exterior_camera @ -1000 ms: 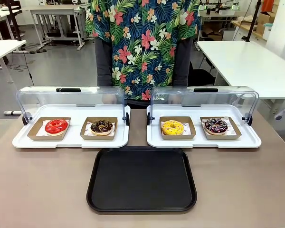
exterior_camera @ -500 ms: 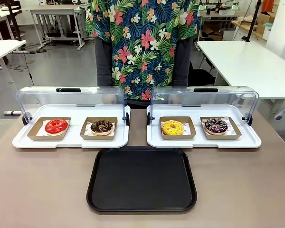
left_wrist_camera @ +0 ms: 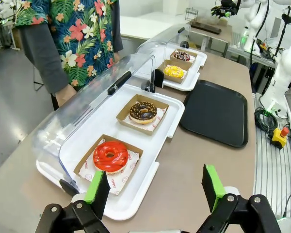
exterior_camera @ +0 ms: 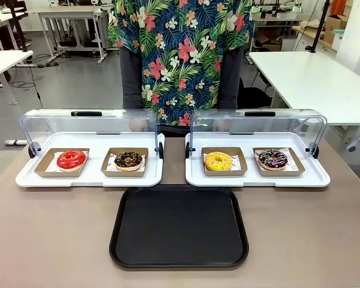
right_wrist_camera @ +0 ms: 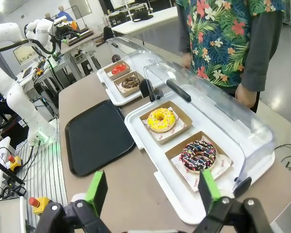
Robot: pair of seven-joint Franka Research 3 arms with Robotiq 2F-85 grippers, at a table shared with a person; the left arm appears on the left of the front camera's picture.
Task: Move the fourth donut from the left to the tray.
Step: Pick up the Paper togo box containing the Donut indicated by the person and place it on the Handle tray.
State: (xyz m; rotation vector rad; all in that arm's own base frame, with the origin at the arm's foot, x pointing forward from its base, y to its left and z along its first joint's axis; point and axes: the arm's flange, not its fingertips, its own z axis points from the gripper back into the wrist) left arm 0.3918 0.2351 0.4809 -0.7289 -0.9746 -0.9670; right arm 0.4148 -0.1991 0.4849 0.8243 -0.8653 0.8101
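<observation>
A: Entry one: right gripper (right_wrist_camera: 153, 188). Condition?
B: Jaws fully spread, green pads wide apart, nothing held. Poised above the counter (right_wrist_camera: 136, 174). Left gripper (left_wrist_camera: 155, 188): the same, spread and empty, by the red donut (left_wrist_camera: 110, 156).
A: Entry two: fourth donut (right_wrist_camera: 198, 155). Location?
B: Dark glaze, pink and white sprinkles. It sits in its cardboard tray (right_wrist_camera: 179, 145) on white paper, in the end slot of the white display tray (right_wrist_camera: 184, 206), with the clear lid (right_wrist_camera: 223, 114) raised behind. Just beyond the right gripper.
A: Entry three: black tray (right_wrist_camera: 94, 138)?
B: Bare, on the counter in front of the display trays, well apart from the donut.
A: Handling advice?
B: The right arm looks nearest. I'd close on the cardboard tray's walls, not the glaze. Lift level over the white rim, and keep off the lid and the yellow donut (right_wrist_camera: 161, 119) beside it.
</observation>
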